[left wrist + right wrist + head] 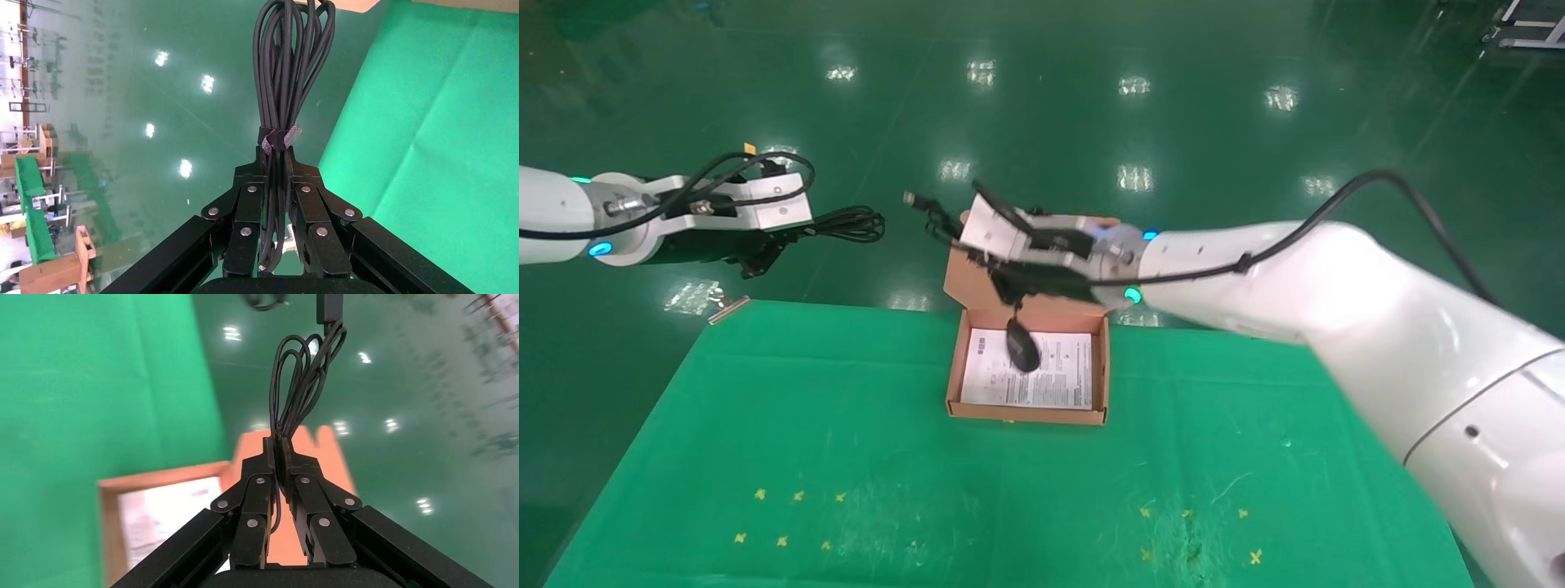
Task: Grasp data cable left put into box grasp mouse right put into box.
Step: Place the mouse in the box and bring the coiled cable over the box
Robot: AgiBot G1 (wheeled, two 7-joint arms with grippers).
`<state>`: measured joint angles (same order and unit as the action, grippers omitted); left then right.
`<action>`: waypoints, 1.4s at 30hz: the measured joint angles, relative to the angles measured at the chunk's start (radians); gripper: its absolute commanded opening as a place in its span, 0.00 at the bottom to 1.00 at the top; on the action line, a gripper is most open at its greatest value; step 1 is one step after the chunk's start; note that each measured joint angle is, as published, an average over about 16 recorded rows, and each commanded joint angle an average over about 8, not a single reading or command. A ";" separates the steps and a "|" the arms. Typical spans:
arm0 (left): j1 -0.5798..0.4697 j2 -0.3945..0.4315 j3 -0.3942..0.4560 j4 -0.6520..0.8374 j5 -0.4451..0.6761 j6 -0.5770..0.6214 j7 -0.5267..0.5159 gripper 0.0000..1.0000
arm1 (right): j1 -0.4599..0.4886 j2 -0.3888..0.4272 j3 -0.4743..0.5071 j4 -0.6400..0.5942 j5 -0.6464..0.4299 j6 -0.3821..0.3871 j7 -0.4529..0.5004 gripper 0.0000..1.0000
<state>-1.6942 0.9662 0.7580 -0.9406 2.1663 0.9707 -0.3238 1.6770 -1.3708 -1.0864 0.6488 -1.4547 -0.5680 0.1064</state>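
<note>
My right gripper [1001,282] sits at the middle of the head view, above the far edge of the box [1103,376], its fingers [269,456] pressed together on the looped cord [300,386] of the mouse [1023,346]. The mouse dangles just below my grip, well above the white printed sheet [1058,380] in the box. The cord's USB plug [911,198] sticks out to the upper left of my gripper. The box stands on the green cloth [805,425], its lid [964,278] tilted up behind. At the left of the frame, well apart from the box, my left gripper [764,253] pinches the coiled data cable [287,73], bound with a strap [280,138].
</note>
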 measured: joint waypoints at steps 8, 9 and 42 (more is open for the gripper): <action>0.005 -0.004 0.001 -0.019 0.009 0.003 -0.018 0.00 | -0.037 -0.001 -0.106 -0.021 0.066 0.063 0.119 0.00; 0.006 -0.005 0.001 -0.020 0.010 0.003 -0.019 0.00 | -0.040 -0.001 -0.119 -0.025 0.071 0.070 0.134 0.00; 0.131 0.161 0.018 0.079 -0.078 -0.148 0.092 0.00 | -0.012 0.170 -0.245 0.056 0.087 0.130 0.279 1.00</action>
<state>-1.5629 1.1269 0.7756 -0.8618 2.0888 0.8226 -0.2321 1.6648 -1.2009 -1.3317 0.7053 -1.3676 -0.4379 0.3849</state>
